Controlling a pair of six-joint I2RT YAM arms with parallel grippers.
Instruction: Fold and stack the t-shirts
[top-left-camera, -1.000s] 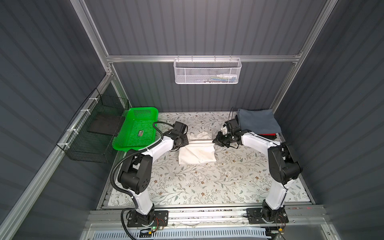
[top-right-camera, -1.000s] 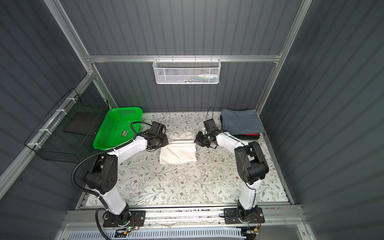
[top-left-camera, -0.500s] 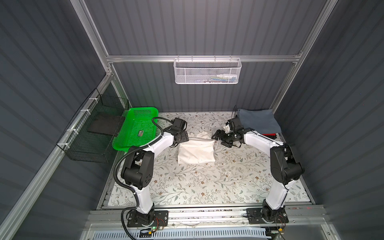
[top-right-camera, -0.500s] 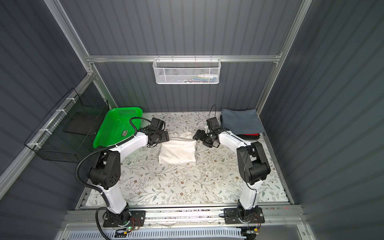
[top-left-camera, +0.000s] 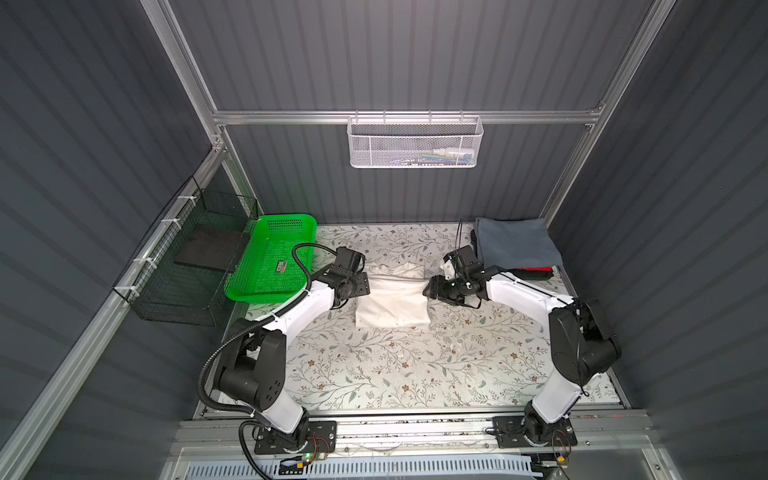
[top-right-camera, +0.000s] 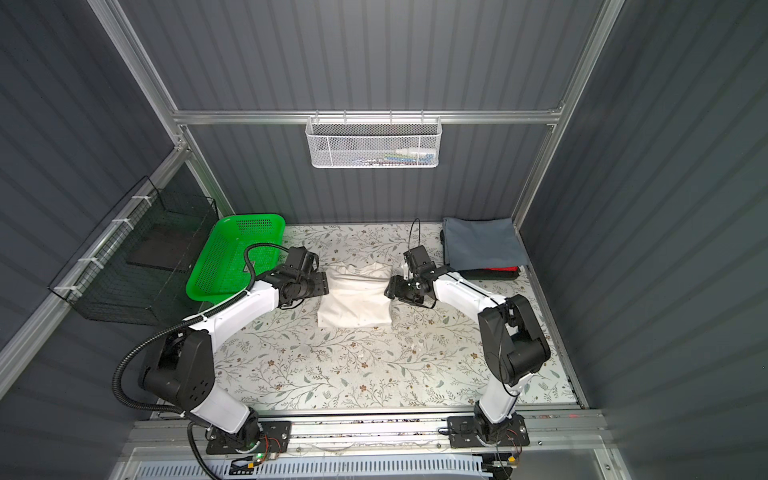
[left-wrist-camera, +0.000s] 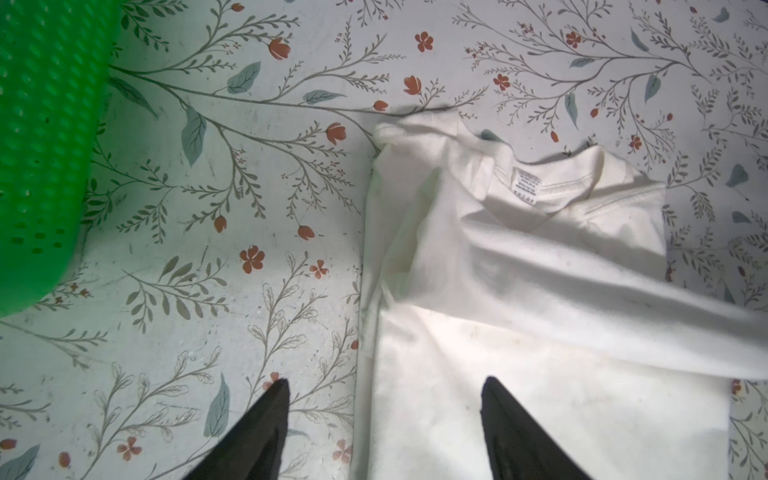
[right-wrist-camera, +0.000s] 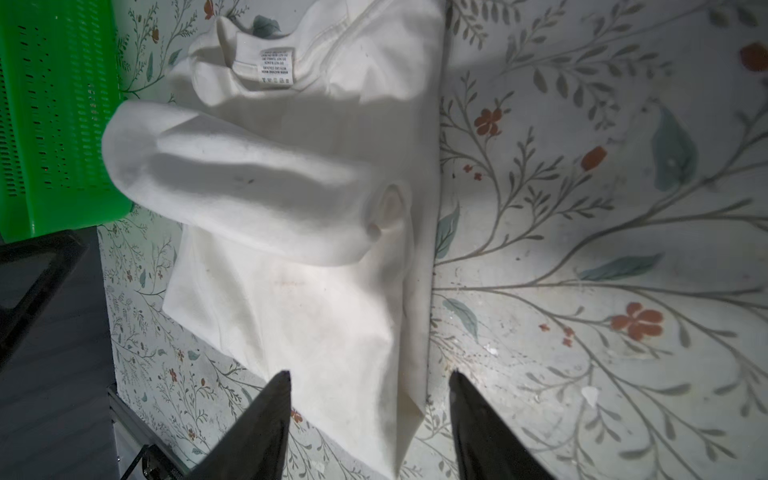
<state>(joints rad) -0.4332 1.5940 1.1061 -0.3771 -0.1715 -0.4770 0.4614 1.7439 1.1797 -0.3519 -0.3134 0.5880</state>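
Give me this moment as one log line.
white tee: folded on table | left gripper: open, empty | right gripper: open, empty

- cream-white tee (top-left-camera: 392, 297): plain face up; neck label (left-wrist-camera: 525, 185) white, dark print
- grey-blue tee (top-left-camera: 515, 243): slate, plain
- red tee (top-left-camera: 536, 269): red edge showing
- surface (top-left-camera: 415, 365): pale, grey-green sprigs, rust-red flowers
- plastic basket (top-left-camera: 270, 257): bright green, perforated
- mesh basket (top-left-camera: 415, 143): white
- left pincer (left-wrist-camera: 385, 380): fingers black

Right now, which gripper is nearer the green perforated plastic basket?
Left. The left gripper is at the edge of the cream-white cotton tee beside the green perforated plastic basket; the right gripper is at the tee's opposite edge, farther.
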